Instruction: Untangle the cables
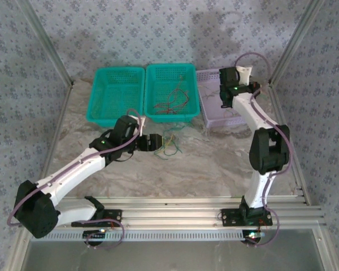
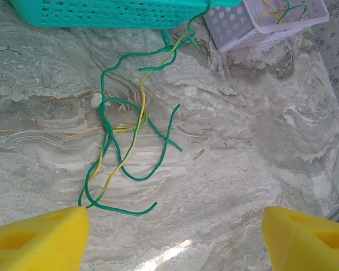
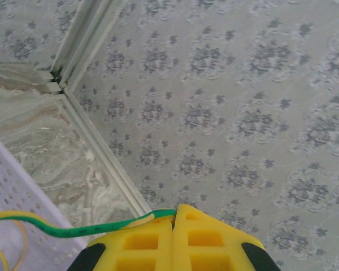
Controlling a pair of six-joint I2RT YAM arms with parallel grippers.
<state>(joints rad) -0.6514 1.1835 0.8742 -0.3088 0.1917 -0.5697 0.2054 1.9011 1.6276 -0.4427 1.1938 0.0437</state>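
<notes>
Marble-look tabletop (image 1: 214, 164), wallpaper all round, baskets along the far side. Left end effector (image 2: 172, 220) hangs wide open with nothing in it, just left of the loose green and yellow cables (image 2: 137, 121). Those lie crossed on the tabletop in front of the middle teal basket (image 1: 170, 66). Right end effector (image 3: 174, 220) is clenched on a green wire (image 3: 73, 230) up over the lilac basket (image 1: 206, 121). More cables sit in that basket and in the teal one.

Risks, as a guess: the green wire is pinched only at the very tips, so a tug could slip it free. Lifting it might also drag its basket-mates out. And grabbing the tabletop bunch where green loops round yellow would probably tighten the knot.
</notes>
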